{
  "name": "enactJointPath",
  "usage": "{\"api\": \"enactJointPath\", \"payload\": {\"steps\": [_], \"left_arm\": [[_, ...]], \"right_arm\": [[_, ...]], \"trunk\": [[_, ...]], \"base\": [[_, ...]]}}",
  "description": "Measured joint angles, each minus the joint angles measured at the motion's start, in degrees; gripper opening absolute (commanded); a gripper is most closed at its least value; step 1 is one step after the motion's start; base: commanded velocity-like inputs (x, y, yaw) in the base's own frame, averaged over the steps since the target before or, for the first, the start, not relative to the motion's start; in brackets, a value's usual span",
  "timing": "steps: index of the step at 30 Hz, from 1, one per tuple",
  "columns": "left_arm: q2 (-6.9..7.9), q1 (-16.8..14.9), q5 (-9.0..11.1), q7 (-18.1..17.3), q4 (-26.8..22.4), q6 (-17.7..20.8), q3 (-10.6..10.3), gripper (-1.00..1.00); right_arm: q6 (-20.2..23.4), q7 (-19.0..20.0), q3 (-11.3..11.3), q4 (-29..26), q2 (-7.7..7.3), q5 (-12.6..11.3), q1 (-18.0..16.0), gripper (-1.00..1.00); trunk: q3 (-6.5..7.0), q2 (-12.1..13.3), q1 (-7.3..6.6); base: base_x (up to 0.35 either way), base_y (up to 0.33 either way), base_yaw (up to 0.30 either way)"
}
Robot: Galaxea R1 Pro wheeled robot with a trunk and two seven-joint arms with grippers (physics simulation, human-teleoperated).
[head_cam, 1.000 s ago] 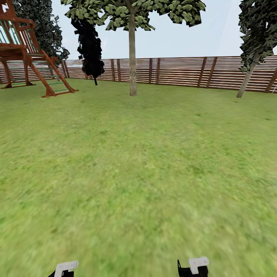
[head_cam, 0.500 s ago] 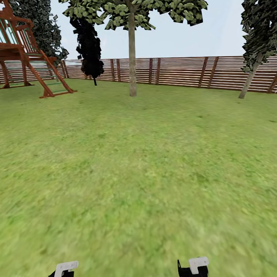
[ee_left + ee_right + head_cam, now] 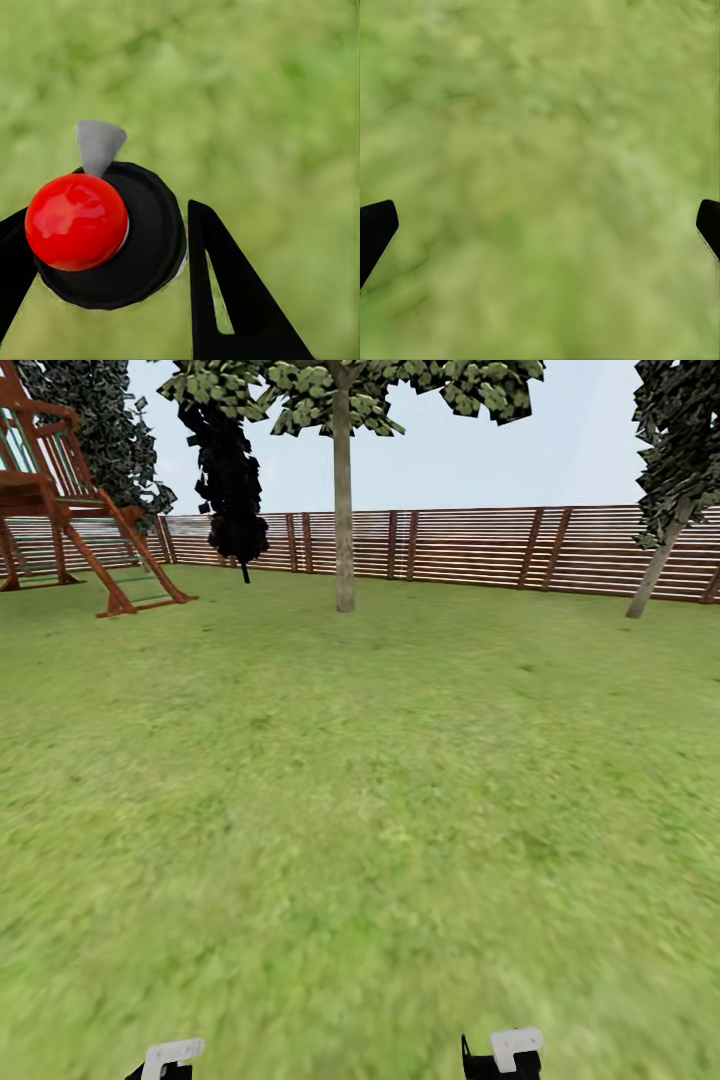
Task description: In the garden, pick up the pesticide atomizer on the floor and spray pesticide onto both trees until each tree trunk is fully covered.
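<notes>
The left tool pinched the pesticide atomizer, black-bodied with a red cap, above the lawn. The right tool hung spread wide over grass. Ahead a tree trunk stood before the fence, open lawn between; a leaning tree stood right, a black tree and wooden play frame left

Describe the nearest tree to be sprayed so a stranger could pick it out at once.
Look along the brown slatted fence at the lawn's far side. In front of it, near mid-view, stands one tree. Its thick, straight, pale grey-brown trunk sets it apart from the thin-stemmed black tree beside it.
</notes>
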Motion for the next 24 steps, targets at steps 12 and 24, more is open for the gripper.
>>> {"api": "enactJointPath", "payload": {"steps": [12, 24], "left_arm": [[-0.01, 0.0, 0.0, 0.0, 0.0, 0.0, 0.0, -1.00], [0.00, 0.0, 0.0, 0.0, 0.0, 0.0, 0.0, -1.00]], "right_arm": [[0.0, 0.0, 0.0, 0.0, 0.07, -0.1, 0.0, 1.00], [0.0, 0.0, 0.0, 0.0, 0.09, -0.1, 0.0, 1.00]], "trunk": [[0.00, 0.0, 0.00], [-0.06, 0.0, 0.00]], "base": [[0.339, 0.000, 0.020], [0.334, 0.079, 0.074]]}}
